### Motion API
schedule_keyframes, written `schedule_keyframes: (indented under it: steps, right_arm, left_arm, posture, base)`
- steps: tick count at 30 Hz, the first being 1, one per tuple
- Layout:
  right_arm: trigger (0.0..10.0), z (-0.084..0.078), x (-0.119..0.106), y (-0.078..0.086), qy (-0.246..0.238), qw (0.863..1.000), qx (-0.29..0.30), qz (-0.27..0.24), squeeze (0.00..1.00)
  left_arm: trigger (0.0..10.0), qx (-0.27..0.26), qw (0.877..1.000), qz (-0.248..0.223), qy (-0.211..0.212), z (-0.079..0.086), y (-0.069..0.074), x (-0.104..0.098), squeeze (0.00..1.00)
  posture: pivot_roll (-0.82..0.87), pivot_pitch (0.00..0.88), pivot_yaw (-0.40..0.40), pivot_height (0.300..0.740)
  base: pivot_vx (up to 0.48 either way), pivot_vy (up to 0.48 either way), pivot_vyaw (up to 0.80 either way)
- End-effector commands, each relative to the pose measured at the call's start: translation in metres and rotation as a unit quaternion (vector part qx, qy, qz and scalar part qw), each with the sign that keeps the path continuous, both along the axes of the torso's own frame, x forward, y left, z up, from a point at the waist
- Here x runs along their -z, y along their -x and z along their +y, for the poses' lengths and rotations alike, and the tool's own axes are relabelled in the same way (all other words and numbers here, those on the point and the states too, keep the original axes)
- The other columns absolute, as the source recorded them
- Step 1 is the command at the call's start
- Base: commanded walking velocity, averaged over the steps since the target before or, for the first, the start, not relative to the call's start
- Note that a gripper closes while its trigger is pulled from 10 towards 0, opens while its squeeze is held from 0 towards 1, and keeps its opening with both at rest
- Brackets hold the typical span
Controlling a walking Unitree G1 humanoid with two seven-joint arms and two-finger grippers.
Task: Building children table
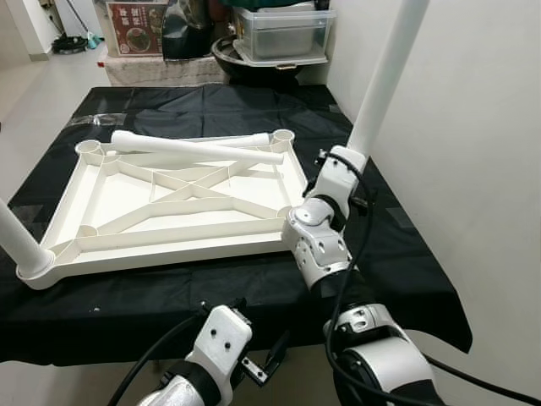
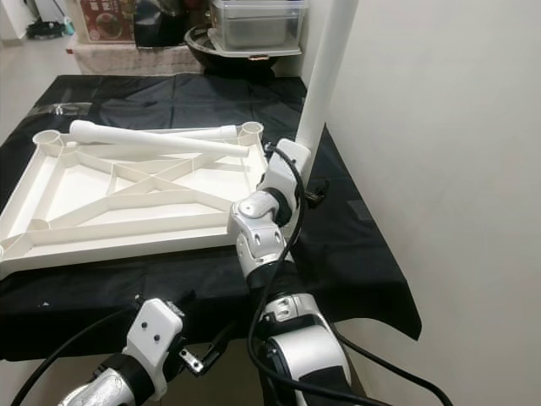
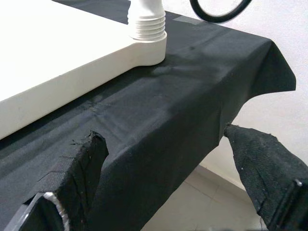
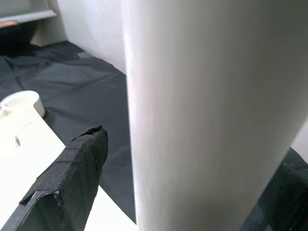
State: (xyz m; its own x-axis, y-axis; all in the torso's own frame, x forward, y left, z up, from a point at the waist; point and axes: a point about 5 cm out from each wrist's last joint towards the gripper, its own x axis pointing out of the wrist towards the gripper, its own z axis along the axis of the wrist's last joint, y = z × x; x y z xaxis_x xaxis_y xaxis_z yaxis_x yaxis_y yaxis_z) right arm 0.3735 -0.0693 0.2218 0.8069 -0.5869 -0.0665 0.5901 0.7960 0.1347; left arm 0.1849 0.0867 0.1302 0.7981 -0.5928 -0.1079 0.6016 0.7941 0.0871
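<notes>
The white children's table top point(image 1: 169, 247) lies upside down on a black cloth point(image 1: 211, 296). My right gripper point(image 4: 192, 159) is open around a white table leg point(image 1: 385, 76), which stands upright at the top's near right corner. The leg's ribbed base point(image 3: 147, 21) sits in that corner socket. Another leg point(image 1: 21, 241) stands in the near left corner. Two loose legs point(image 1: 194, 145) lie across the far side of the top. My left gripper point(image 3: 163, 134) hangs open below the table's front edge, with nothing between its fingers point(image 3: 82, 168).
A pale wall point(image 1: 473, 169) runs close along the right side of the table. Behind the table stand a clear storage box point(image 1: 283, 30), a dark bowl point(image 1: 254, 63) and a printed carton point(image 1: 135, 25). Tiled floor point(image 1: 34, 85) lies to the left.
</notes>
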Motion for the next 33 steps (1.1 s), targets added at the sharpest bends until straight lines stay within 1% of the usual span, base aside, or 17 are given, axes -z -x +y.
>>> schedule_keyframes:
  steps: [1,9,12,18,19,21,25,33]
  right_arm:
    - [10.0,0.053,0.024,0.022,-0.059,0.995,-0.067,0.051,0.0]
    - [10.0,0.048,0.024,0.026,-0.057,0.994,-0.083,0.05,0.0]
    - [10.0,0.048,0.025,0.028,-0.058,0.992,-0.097,0.051,0.0]
    - [10.0,0.047,0.026,0.029,-0.056,0.992,-0.101,0.052,0.0]
    - [10.0,0.043,0.029,0.032,-0.052,0.991,-0.106,0.057,0.0]
    - [10.0,0.042,0.03,0.033,-0.051,0.991,-0.109,0.058,0.0]
    - [10.0,0.04,0.031,0.034,-0.052,0.991,-0.112,0.06,0.0]
    - [10.0,0.037,0.035,0.033,-0.048,0.987,-0.138,0.061,0.0]
  left_arm:
    - [10.0,0.002,1.0,0.004,-0.005,0.001,0.0,0.003,0.0]
    - [10.0,0.002,1.0,0.001,-0.006,0.002,-0.005,0.005,0.0]
    - [10.0,0.001,1.0,-0.001,-0.007,0.002,-0.007,0.005,0.0]
    - [10.0,0.0,1.0,-0.001,-0.007,0.002,-0.008,0.006,0.0]
    - [10.0,-0.003,1.0,-0.002,-0.008,0.003,-0.009,0.006,0.0]
    - [10.0,-0.003,1.0,-0.002,-0.008,0.004,-0.009,0.007,0.0]
    - [10.0,-0.004,1.0,-0.002,-0.008,0.004,-0.01,0.007,0.0]
    - [10.0,-0.004,1.0,0.003,-0.01,0.006,-0.012,0.011,0.0]
  posture:
    - [0.15,0.089,-0.059,0.74]
    - [0.14,0.076,-0.058,0.74]
    - [0.14,0.07,-0.058,0.74]
    - [0.14,0.065,-0.059,0.74]
    - [0.14,0.06,-0.058,0.74]
    - [0.14,0.06,-0.058,0.74]
    - [0.13,0.055,-0.057,0.74]
    - [0.13,0.049,-0.055,0.74]
  base:
    - [0.0,0.0,0.0]
    - [0.0,0.0,0.0]
    - [0.0,0.0,0.0]
    - [0.0,0.0,0.0]
    - [0.0,0.0,0.0]
    - [0.0,0.0,0.0]
    - [0.0,0.0,0.0]
    - [0.0,0.0,0.0]
